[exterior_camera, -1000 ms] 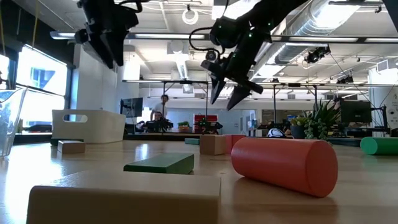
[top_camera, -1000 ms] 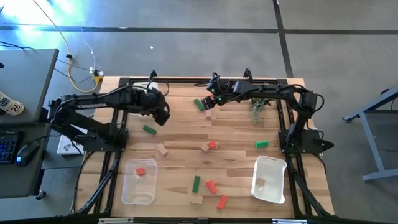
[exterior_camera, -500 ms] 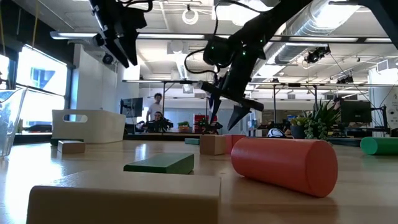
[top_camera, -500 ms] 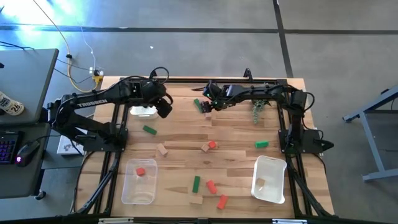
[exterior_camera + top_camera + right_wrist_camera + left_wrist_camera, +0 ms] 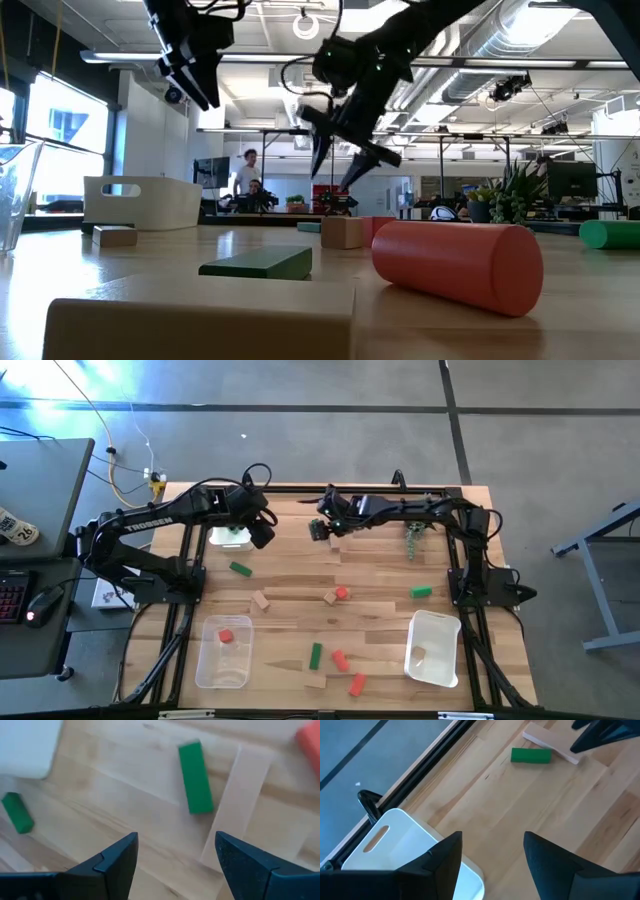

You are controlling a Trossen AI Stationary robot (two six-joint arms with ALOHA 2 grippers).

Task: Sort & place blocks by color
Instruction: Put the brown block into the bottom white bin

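Both claws hang released and empty over the far part of the worktop (image 5: 290,575): the left claw (image 5: 262,536) beside the white bin (image 5: 395,840), the right claw (image 5: 318,530) above a green bar (image 5: 195,777) lying just beside a long tan bar (image 5: 237,807). The other blocks lie scattered on the wood, among them a green bar (image 5: 240,569), a tan and red pair (image 5: 336,595) and a green piece (image 5: 420,592). One red block (image 5: 226,636) sits in the left clear tray (image 5: 205,665) and one tan block (image 5: 420,654) in the right white tray (image 5: 445,630).

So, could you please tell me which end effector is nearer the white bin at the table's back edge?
Left. The left end effector hovers beside the white bin; the right end effector is farther across.
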